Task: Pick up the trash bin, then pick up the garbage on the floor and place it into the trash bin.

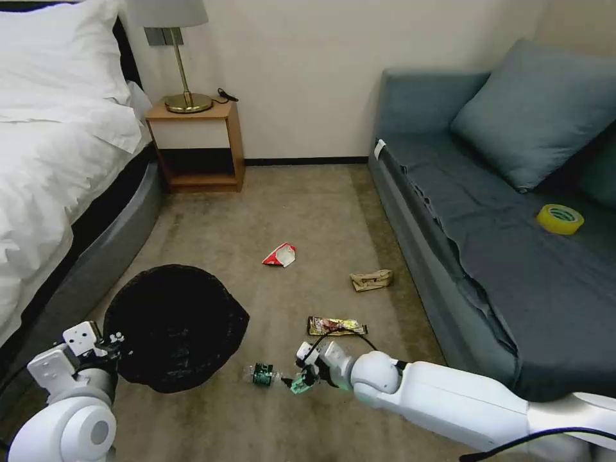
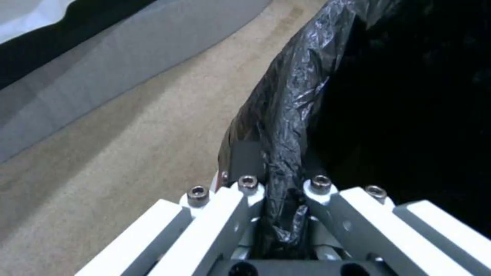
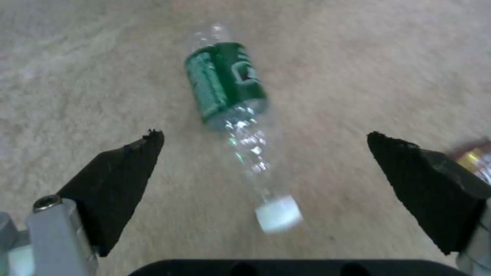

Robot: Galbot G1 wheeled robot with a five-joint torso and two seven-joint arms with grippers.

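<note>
Right end effector (image 3: 266, 142) (spread wide) straddles the bottle (image 3: 228, 82).

Black bin (image 1: 176, 324), green-label clear bottle (image 3: 228, 88), yellow tape (image 1: 559, 219)

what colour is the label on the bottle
Green, on the clear bottle; clearest in the right wrist view.

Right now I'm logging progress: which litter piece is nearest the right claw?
The clear bottle with the green label, lying just before the open right claw; the other pieces lie farther off.
</note>
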